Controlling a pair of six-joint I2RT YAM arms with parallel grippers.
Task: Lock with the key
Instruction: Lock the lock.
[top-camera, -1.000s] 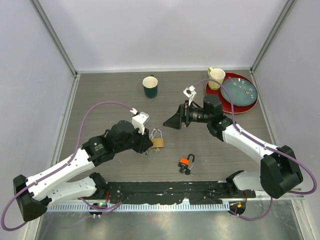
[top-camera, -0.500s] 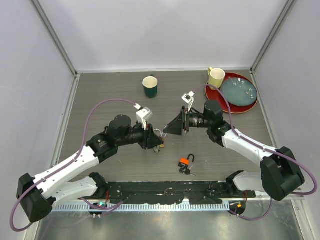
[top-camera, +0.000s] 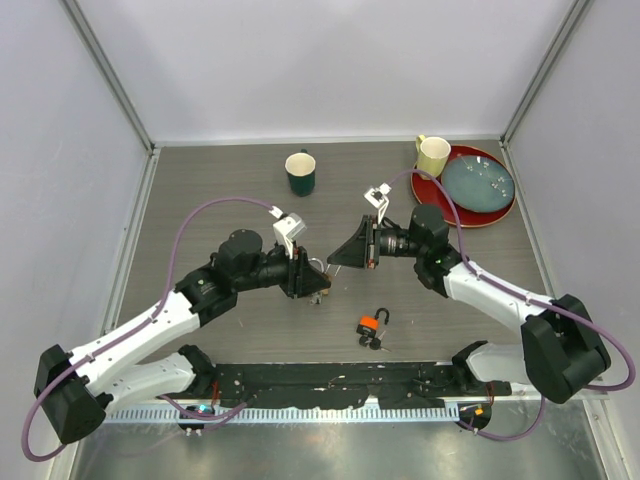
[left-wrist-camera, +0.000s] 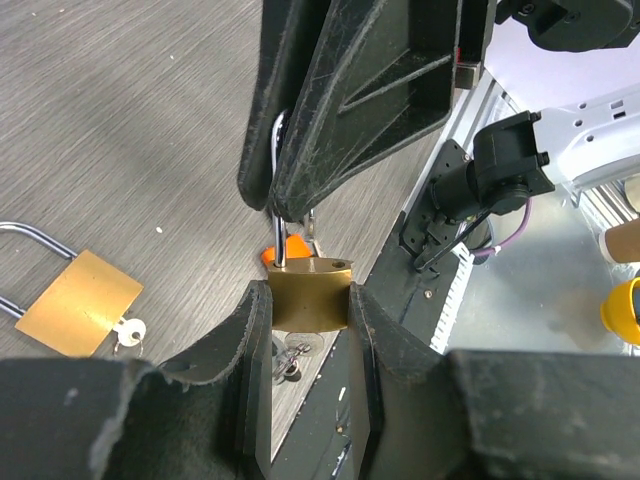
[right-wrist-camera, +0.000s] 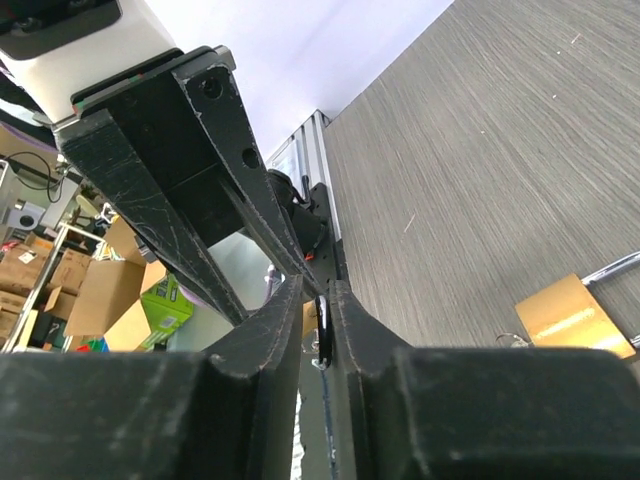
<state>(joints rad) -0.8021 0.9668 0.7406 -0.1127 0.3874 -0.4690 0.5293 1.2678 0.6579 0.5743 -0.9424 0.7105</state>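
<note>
Two robot arms meet over the middle of the grey counter. The left gripper has its jaws closed on the body of a brass padlock, holding it upright above the surface. The right gripper comes in from the opposite side, its jaws pinched nearly together on the padlock's steel shackle.

In the left wrist view, a second brass padlock lies flat on the counter to the left, with a small key at its lower edge. An orange padlock rests nearer the arm bases, apart from both grippers.

At the far side stand a dark green mug and a yellow mug, the latter beside a grey-blue dish.
</note>
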